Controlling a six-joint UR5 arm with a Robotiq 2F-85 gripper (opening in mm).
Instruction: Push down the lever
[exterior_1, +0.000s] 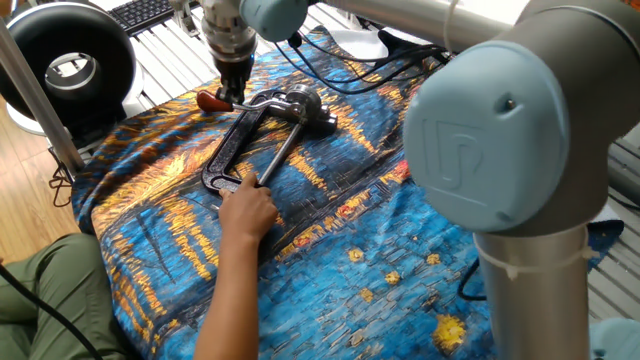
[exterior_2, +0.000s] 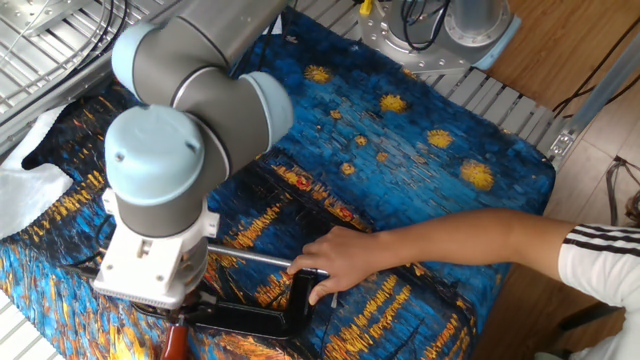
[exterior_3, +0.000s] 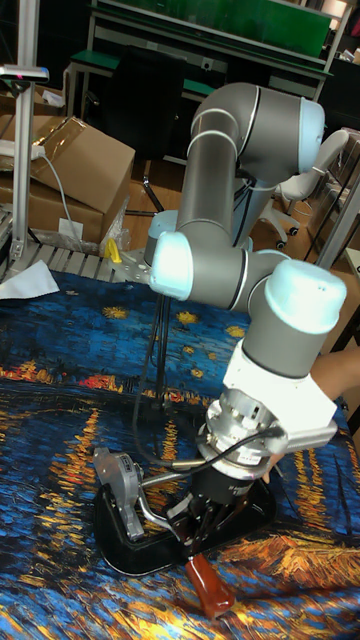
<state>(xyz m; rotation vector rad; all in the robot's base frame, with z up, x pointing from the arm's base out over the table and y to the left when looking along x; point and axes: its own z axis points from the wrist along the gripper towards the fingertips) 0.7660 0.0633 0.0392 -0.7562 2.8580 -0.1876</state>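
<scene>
1. Reddish-brown knob tipping the lever (exterior_3: 209, 585), which is lying low over the starry blue cloth (exterior_1: 330, 215) at the far left end of the black clamp (exterior_1: 232, 140).
2. Gripper (exterior_3: 208, 533) is pressing down on the lever's thin arm; its fingers are clenched.
3. Person's hand (exterior_2: 335, 262) is steadying the clamp's near end beside the steel rod (exterior_1: 281, 152).
</scene>
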